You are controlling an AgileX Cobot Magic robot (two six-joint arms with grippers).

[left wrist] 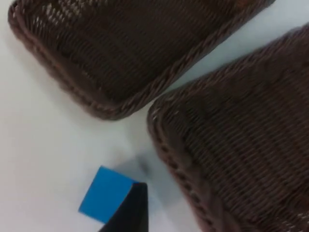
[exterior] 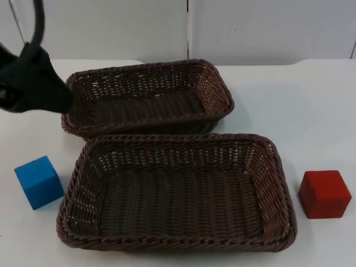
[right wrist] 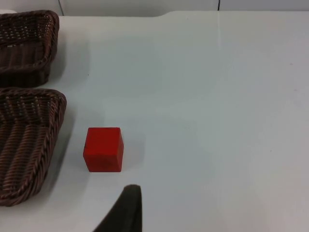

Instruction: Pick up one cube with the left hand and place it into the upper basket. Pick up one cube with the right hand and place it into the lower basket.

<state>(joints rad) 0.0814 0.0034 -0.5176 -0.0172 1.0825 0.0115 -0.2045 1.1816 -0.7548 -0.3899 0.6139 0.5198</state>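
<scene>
Two baskets are being shown on the white table (exterior: 311,100), one behind the other and nearly touching along their long rims: the upper basket (exterior: 214,83) toward the grey wall (exterior: 250,28), the lower basket (exterior: 272,183) nearer the camera. Nothing is being carried in either one. Blue cube (exterior: 39,182) is being left on the table just beside the lower basket's left rim, apart from it; red cube (exterior: 325,193) is resting near its right rim, likewise apart. Left gripper (exterior: 53,94) is being held above the table at the upper basket's left end, over its rim corner; whether it is released or clenched cannot be told. Between it and the blue cube, bare table is being seen.
</scene>
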